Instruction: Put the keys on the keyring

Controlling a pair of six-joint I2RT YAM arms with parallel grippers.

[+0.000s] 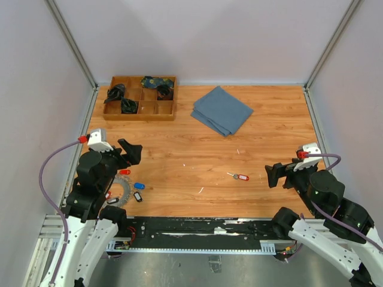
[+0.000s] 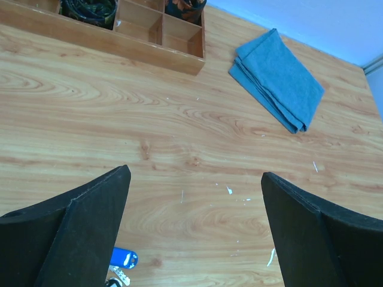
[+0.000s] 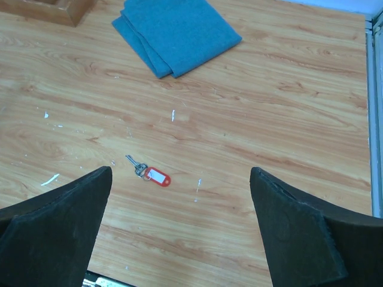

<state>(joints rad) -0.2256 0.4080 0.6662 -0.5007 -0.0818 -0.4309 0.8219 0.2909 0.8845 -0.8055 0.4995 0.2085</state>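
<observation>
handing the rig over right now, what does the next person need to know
Left tool: open, empty, above the table near the keyring.
Right tool: open, empty, facing the red-tagged key, which lies alone mid-table.
Blue-tagged key and black-tagged key lie loose beside the keyring. A second red tag shows by the left arm.
Done: none of the loose keys is gripped or on the ring.
Left: pick up each loose key and put it on the ring.

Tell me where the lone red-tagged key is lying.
In the top view the red-tagged key lies right of centre, just left of the open right pincer, nearer than the blue cloth.
</observation>
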